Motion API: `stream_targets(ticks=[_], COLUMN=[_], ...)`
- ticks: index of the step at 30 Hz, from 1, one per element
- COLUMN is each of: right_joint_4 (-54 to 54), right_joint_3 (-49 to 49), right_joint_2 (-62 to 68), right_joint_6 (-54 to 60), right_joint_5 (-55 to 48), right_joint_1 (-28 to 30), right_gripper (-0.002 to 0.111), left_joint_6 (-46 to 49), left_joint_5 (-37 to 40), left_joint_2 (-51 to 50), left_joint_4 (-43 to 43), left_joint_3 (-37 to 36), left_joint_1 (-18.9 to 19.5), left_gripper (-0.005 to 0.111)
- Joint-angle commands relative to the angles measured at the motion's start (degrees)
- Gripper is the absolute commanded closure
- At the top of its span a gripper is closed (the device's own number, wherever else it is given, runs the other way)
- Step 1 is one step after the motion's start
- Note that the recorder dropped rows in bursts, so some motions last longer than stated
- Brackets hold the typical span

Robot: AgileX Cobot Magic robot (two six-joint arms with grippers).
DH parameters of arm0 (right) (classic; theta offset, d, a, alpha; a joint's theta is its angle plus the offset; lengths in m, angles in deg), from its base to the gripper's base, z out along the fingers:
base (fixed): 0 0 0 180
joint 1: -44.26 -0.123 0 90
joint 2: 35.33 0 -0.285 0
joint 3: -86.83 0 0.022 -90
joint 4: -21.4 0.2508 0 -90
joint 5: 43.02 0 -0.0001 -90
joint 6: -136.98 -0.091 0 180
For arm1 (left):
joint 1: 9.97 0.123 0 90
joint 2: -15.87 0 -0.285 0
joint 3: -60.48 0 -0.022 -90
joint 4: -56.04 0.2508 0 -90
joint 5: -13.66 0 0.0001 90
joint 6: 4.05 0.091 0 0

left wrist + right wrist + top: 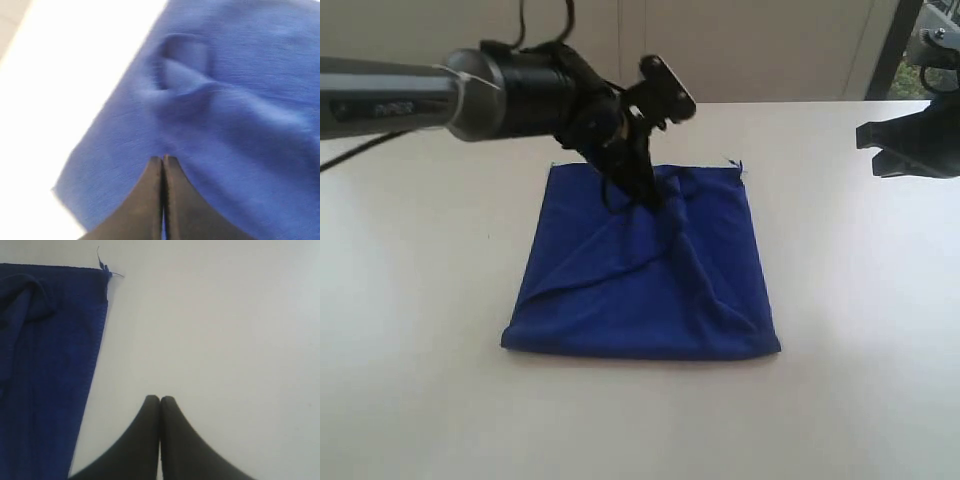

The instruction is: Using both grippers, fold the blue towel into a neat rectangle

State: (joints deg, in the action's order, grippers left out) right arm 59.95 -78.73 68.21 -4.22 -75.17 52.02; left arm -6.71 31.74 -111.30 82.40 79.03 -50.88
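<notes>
Left gripper (656, 200) closed, tips at upper-centre of towel (640, 300), hold unclear; right gripper (160, 399) closed, empty, off its right edge; left nearer.

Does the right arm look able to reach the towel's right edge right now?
Probably yes. The right edge of the blue towel lies bare on the table, the left arm is down at its far middle, and nothing stands between; the right arm has its jaws shut.

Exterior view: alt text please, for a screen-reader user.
A blue towel, spread out in a wrinkled near-square, lies on a white table with the left gripper angled down over it, jaws closed above the fabric near its far edge. The right gripper sits off to the right, clear of the towel.
</notes>
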Motion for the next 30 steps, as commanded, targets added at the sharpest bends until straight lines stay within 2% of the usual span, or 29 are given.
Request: stream_targets(ticks=[1, 4, 8, 13, 15, 18, 19, 22, 25, 30], right_joint_4=[0.43, 0.54, 0.54, 0.37, 0.39, 0.39, 0.39, 0.39, 0.39, 0.39], right_joint_3=[0.14, 0.14, 0.14, 0.14, 0.14, 0.14, 0.14, 0.14, 0.14, 0.14], right_joint_2=[-0.22, -0.22, -0.22, -0.22, -0.22, -0.22, -0.22, -0.22, -0.22, -0.22], right_joint_6=[-0.10, -0.10, -0.10, -0.10, 0.02, 0.00, 0.00, 0.49, 0.60, 0.60], right_joint_5=[0.51, 0.68, 1.92, 2.26, 2.26, 1.86, 1.86, 1.87, 1.96, 2.20], right_joint_1=[0.21, -0.23, -1.61, -2.05, -2.05, -2.05, -2.05, -2.05, -2.05, -2.05], right_gripper=[0.108, 0.108, 0.108, 0.108, 0.108, 0.108, 0.108, 0.108, 0.108, 0.108], left_joint_6=[-2.93, -3.94, -1.20, -1.67, -1.54, -1.30, -0.27, 3.46, 6.76, 9.18], left_joint_5=[4.38, 4.33, -0.08, -4.09, -6.35, -8.55, -9.57, -11.71, -13.78, -14.22], left_joint_2=[4.32, 4.45, 4.45, 4.00, 3.00, 1.22, 0.27, -1.99, -3.94, -5.13], left_joint_4=[0.33, -1.92, -3.84, -6.25, -6.59, -6.37, -6.21, -6.21, -6.21, -6.21], left_joint_3=[0.22, -1.04, -4.36, -4.46, -4.46, -4.46, -4.46, -4.46, -4.46, -4.46], left_joint_1=[4.80, 6.02, 2.91, -1.11, -2.13, -3.48, -3.80, -4.42, -4.55, -4.55], left_gripper=[0.107, 0.107, 0.107, 0.106, 0.100, 0.083, 0.075, 0.060, 0.056, 0.056])
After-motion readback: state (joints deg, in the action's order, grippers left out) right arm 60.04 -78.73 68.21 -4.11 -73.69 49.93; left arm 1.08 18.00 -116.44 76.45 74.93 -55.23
